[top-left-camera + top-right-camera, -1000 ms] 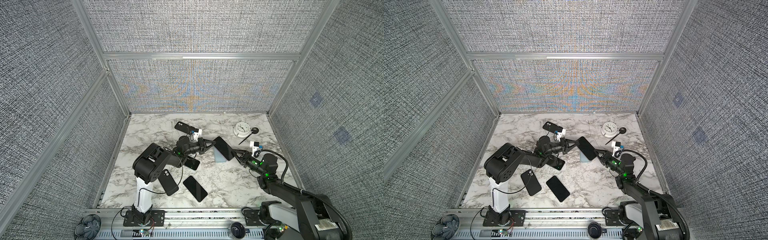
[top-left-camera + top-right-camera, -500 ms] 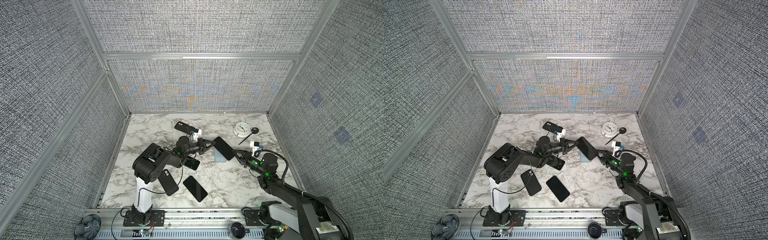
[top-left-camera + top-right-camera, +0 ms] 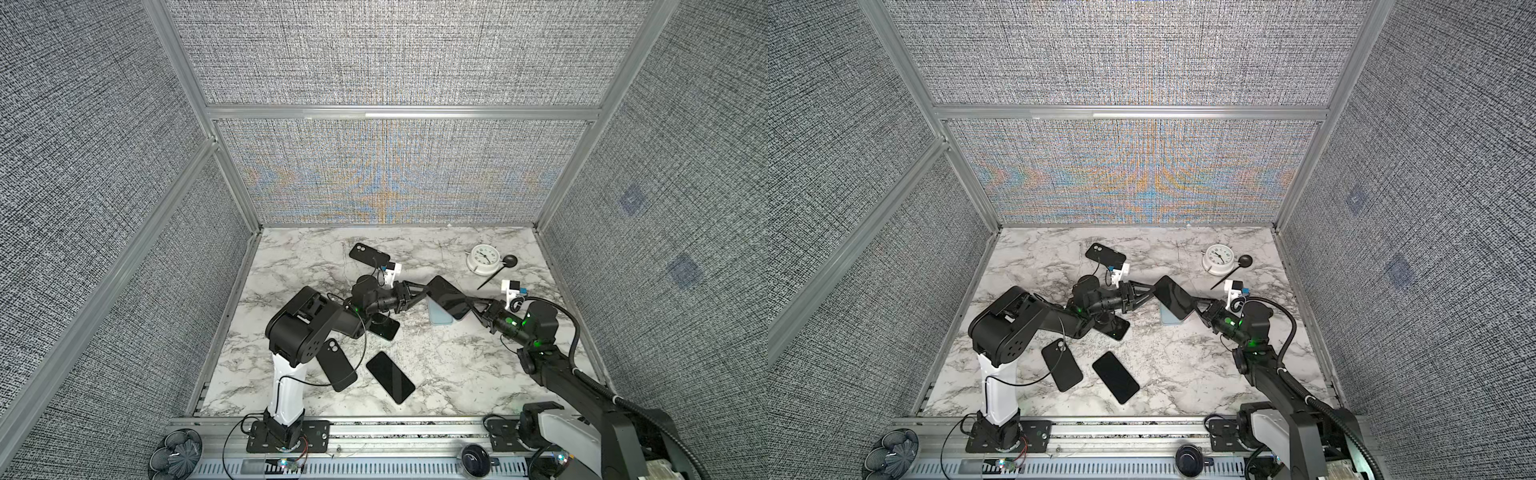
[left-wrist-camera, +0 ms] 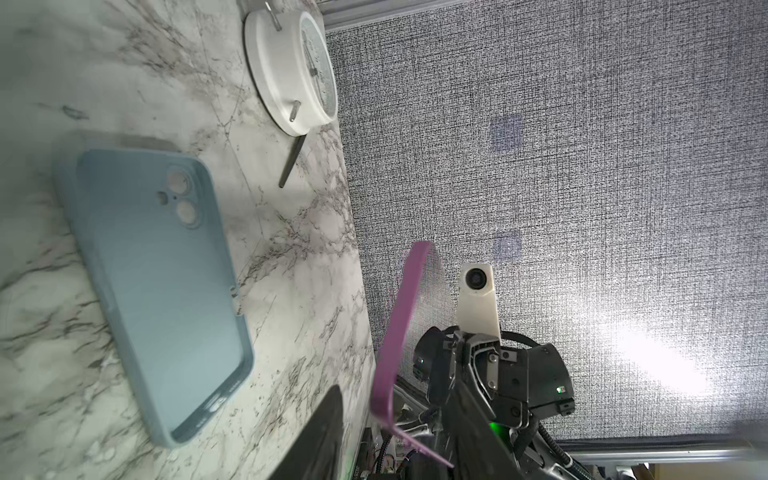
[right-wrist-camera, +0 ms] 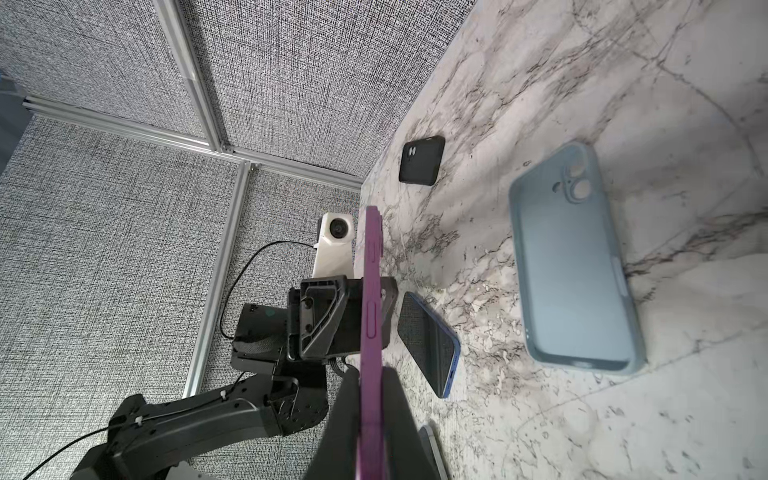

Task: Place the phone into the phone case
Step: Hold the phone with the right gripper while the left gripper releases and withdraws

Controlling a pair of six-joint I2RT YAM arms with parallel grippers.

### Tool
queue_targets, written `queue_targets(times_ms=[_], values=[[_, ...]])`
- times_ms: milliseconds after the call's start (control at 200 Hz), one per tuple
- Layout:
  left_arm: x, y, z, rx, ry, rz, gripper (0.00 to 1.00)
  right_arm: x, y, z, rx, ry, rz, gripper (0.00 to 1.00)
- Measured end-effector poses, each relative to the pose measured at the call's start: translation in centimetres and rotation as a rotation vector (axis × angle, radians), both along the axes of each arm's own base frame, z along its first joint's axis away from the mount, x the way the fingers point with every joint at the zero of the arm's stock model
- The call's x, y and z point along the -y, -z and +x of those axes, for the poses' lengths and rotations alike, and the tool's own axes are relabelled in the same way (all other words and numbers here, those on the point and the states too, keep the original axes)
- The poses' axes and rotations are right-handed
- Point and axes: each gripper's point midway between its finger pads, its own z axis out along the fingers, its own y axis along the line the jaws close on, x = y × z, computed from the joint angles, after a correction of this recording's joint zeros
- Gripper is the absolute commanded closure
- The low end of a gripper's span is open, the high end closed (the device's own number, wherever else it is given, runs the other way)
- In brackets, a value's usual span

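Right hand clenched on the phone, gripping its near short end, both pads flat on it in the right wrist view. The phone has a purple edge and a dark screen, is held up off the bench and tilted, with one long edge down. It hangs over the light blue case, not in it.

Left hand released: jaws apart at the phone's other end. In the left wrist view a gap shows between its finger and the purple edge.

The case lies flat on the bench, open side up and empty, with the camera cutouts at the end nearer the white clock.

Other stuff on the bench:
- black case at the back, behind the left hand
- blue-edged phone face up under the left arm
- second black case and a black phone side by side near the front
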Motion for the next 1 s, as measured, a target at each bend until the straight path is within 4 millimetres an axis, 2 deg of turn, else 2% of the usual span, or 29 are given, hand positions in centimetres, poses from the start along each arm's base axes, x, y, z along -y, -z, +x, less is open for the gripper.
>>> queue_targets(times_ms=[150, 360, 475, 770, 995], values=[[-1.0, 0.8, 0.3, -0.005, -0.02, 0.017, 0.35, 0.5, -0.2, -0.1, -0.005, 0.012, -0.023, 1.0], [-1.7, 1.3, 0.6, 0.027, -0.021, 0.082, 0.32, 1.8, -0.7, -0.2, 0.001, 0.054, -0.068, 1.0], [-1.4, 0.9, 1.0, 0.075, 0.003, 0.138, 0.32, 2.6, -0.8, -0.2, -0.004, 0.077, -0.09, 1.0], [0.3, 0.7, 4.2, 0.247, 0.102, 0.477, 0.33, 3.9, 0.0, -0.4, -0.042, 0.113, -0.132, 1.0], [0.9, 3.6, 6.3, 0.32, 0.234, 0.743, 0.34, 4.5, 0.7, -0.8, -0.063, 0.127, -0.169, 1.0]])
